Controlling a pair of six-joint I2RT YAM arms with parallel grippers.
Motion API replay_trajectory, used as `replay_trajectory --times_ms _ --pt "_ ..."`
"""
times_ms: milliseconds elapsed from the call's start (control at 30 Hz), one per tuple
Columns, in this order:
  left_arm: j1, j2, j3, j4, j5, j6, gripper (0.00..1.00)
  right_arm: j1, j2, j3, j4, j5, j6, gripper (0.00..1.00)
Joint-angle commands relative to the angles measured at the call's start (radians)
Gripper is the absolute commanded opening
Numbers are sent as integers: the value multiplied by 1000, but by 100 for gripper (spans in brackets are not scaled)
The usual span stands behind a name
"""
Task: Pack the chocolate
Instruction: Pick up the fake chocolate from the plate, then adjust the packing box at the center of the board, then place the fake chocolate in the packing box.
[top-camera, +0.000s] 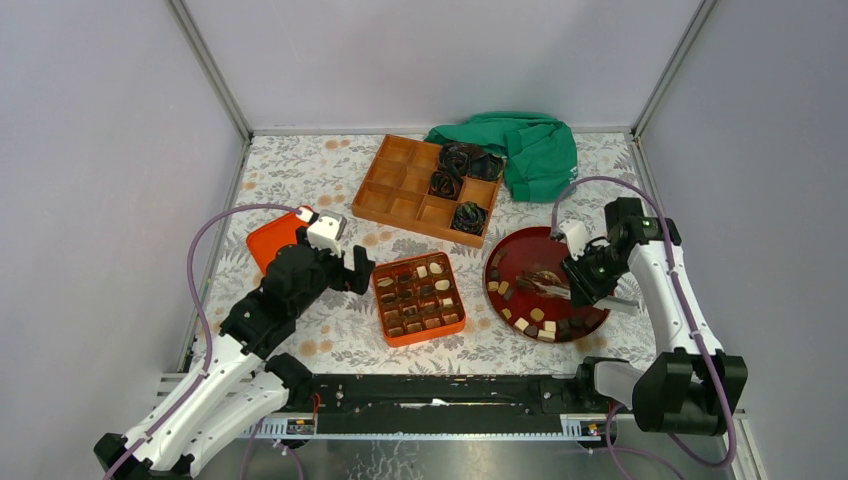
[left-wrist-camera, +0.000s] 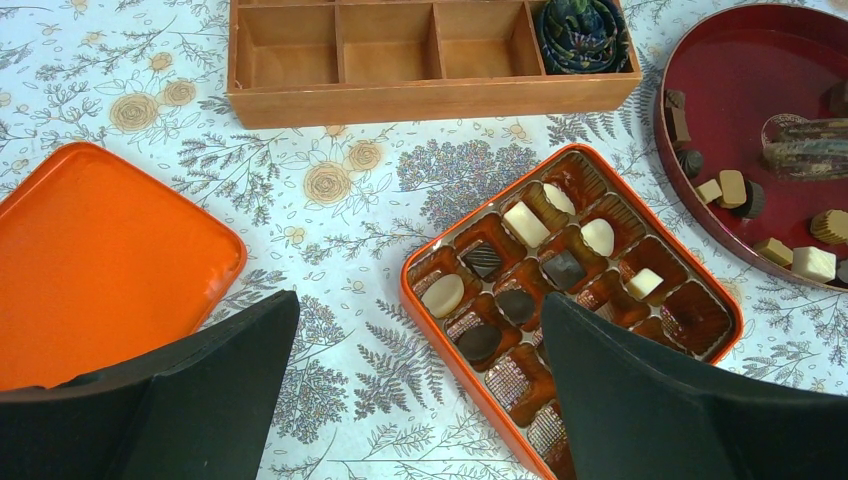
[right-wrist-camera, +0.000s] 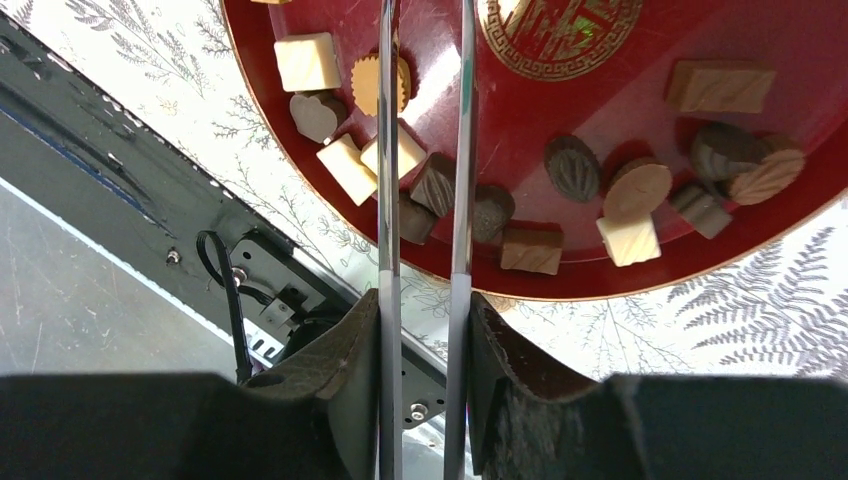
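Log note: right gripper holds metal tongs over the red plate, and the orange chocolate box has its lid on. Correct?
No. The orange chocolate box is open; its lid lies on the table beside it, as the left wrist view shows. The right gripper does hold the metal tongs over the red plate.

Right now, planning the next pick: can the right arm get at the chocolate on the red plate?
Likely yes: the right gripper holds tongs directly over the red plate, where the chocolate lies uncovered.
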Motion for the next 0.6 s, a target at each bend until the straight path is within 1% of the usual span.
replay_trajectory --times_ms 0,133,200,300,333,400,433,533,567 --pt "8 -9 -7 57 11 9 99 -4 -61 76 -27 -2 14 1" --pt "10 -7 -12 71 29 -18 99 -4 -92 93 -24 8 16 1" --pt "11 5 -3 70 58 -76 99 -4 -105 106 -28 -29 11 1" --pt "11 42 24 64 105 -239 99 -4 -130 121 -27 -120 -13 1" --pt "11 60 26 63 88 -311 99 -4 -138 121 -24 -157 -25 1" --pt "11 108 30 24 10 -482 98 -4 -150 114 -1 -214 -37 1" --pt "11 137 39 -16 -23 -552 94 -4 -153 108 9 -236 -38 1" --pt "12 240 56 -114 -82 -654 59 -4 -146 98 38 -294 -43 1" --pt "11 268 52 -118 -85 -662 53 -4 -141 96 47 -308 -45 1"
